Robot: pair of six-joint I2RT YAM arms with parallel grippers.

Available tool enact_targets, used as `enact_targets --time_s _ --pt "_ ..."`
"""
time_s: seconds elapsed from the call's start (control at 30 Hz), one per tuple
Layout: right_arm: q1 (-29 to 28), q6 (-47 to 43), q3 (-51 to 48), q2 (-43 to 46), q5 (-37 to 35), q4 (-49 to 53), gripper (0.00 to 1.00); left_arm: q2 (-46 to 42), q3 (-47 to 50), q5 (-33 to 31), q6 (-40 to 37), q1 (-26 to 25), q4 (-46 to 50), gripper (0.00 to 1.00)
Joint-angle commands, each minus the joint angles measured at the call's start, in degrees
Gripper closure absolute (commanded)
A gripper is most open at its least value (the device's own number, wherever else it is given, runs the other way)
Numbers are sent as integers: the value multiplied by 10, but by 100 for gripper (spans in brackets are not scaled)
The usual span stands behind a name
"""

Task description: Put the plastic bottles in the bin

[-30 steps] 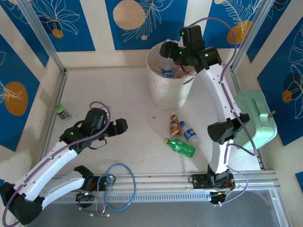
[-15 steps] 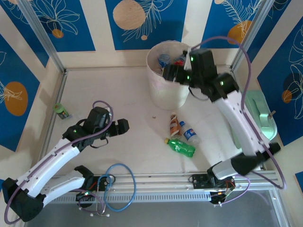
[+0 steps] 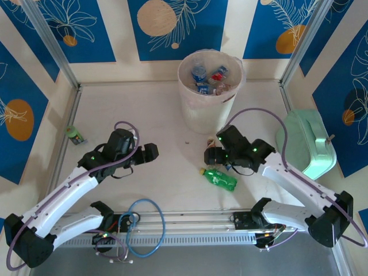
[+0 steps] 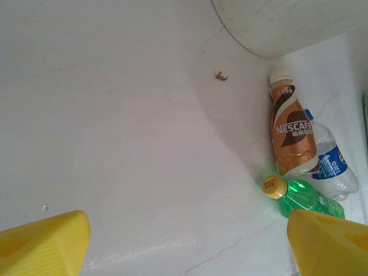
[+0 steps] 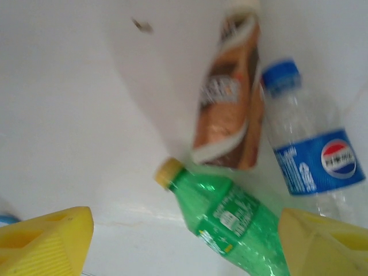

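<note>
your right gripper point(image 5: 185, 244) hangs with its yellow jaws wide apart and nothing between them, over three bottles lying on the white table point(image 3: 167, 115) just in front of the large pale pink-beige bin point(image 3: 195, 110). they are a green plastic bottle with a yellow cap point(image 5: 230, 221), a brown-sleeved coffee bottle with a white cap point(image 5: 227, 115) and a clear bottle with a blue label and blue cap point(image 5: 305, 155). the brown one lies nearest your jaws, so take it first. its base sits close against the other two, so turn the wrist until the fingers cross its body, then close on the label, away from the cap. your left gripper point(image 3: 148, 154) is likewise spread and empty, well to the left. a small green bottle point(image 3: 75, 135) waits near the left rail.
</note>
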State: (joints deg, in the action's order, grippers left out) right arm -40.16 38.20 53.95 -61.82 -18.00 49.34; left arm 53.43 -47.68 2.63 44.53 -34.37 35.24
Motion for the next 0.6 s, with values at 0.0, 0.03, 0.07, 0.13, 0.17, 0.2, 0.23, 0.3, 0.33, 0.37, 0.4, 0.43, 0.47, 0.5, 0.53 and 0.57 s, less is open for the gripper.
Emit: enact_targets --time_s 0.0,0.03,0.07,0.13,0.17,0.2,0.23,0.3,0.33,0.37,0.4,0.43,0.47,0.5,0.53,0.57 --pt "14 27 -24 0 24 -24 16 -9 -6 13 10 6 -10 12" --pt "23 28 -34 -2 36 -31 16 -11 -3 15 12 6 -12 12" --pt "31 29 -40 -5 44 -36 16 -12 -2 16 14 6 -13 12" --pt "42 33 -49 -13 45 -38 17 -17 2 17 18 6 -15 12" --pt "45 33 -49 -17 44 -39 17 -18 4 18 19 6 -16 12" --pt "46 33 -50 -20 38 -43 18 -20 6 19 19 6 -18 12" --pt "47 35 -48 -25 34 -48 19 -22 8 20 21 6 -19 12" --pt "45 39 -49 -38 32 -61 21 -24 12 21 23 6 -21 12" --pt "41 44 -46 -49 26 -66 22 -25 13 21 25 6 -22 12" --pt "36 48 -44 -59 21 -70 24 -26 14 21 26 6 -23 12" --pt "27 55 -40 -72 7 -72 26 -28 15 21 27 6 -24 12" --pt "19 62 -33 -87 -6 -71 28 -30 16 20 28 6 -24 12" --pt "13 68 -28 -100 -16 -71 29 -30 17 20 28 6 -23 12" --pt "9 78 -20 -115 -27 -68 30 -32 18 20 28 6 -22 12" --pt "6 84 -14 -128 -35 -67 32 -33 19 20 28 6 -22 12" --pt "6 88 -8 -141 -41 -68 33 -34 20 20 28 6 -22 12"
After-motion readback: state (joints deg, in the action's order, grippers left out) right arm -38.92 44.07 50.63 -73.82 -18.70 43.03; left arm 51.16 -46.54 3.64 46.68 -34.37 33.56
